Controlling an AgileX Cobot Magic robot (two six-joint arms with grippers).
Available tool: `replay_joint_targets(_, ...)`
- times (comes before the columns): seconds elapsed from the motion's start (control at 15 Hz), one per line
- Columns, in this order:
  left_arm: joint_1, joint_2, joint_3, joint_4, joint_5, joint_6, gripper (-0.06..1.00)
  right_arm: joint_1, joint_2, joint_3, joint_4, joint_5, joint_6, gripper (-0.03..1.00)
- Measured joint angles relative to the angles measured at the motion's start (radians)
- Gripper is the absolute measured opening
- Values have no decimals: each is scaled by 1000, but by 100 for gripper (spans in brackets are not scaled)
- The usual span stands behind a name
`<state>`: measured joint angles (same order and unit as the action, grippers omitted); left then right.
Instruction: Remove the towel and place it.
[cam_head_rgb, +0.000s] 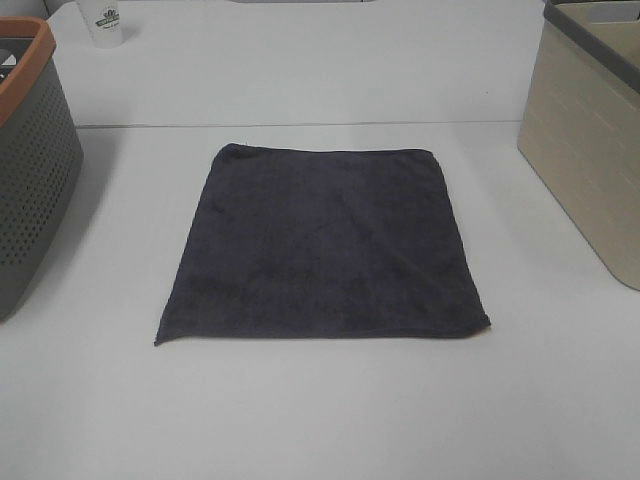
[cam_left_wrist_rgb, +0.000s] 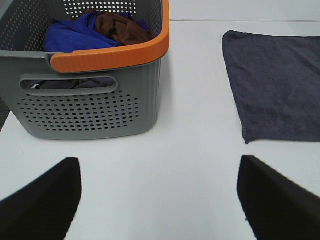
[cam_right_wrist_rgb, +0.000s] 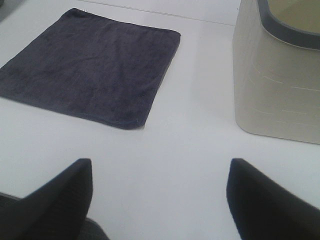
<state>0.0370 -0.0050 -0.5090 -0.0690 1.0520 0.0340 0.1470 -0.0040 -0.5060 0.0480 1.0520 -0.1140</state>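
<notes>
Under the towel (cam_head_rgb: 322, 245) the white desk (cam_head_rgb: 320, 420) is smooth and hard, so I judge the flat cloth gives little to seize. It is better to come down on one near corner, pinch up a fold at the hem, and lift before carrying. The towel lies spread flat: square, dark charcoal terry, with hemmed edges. Right of it stands a stiff beige bin (cam_head_rgb: 585, 170). Left of it is a grey perforated basket (cam_head_rgb: 35, 190) with an orange rim, holding soft blue and brown cloths (cam_left_wrist_rgb: 95, 30). The left pincer (cam_left_wrist_rgb: 157, 162) and the right pincer (cam_right_wrist_rgb: 160, 162) hang released, each short of a towel corner, holding nothing.
</notes>
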Motion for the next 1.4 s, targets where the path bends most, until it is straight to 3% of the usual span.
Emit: replay_joint_targets(1.4, 0, 0, 0, 0, 0, 0, 79, 0, 0, 0, 0, 0, 0, 74)
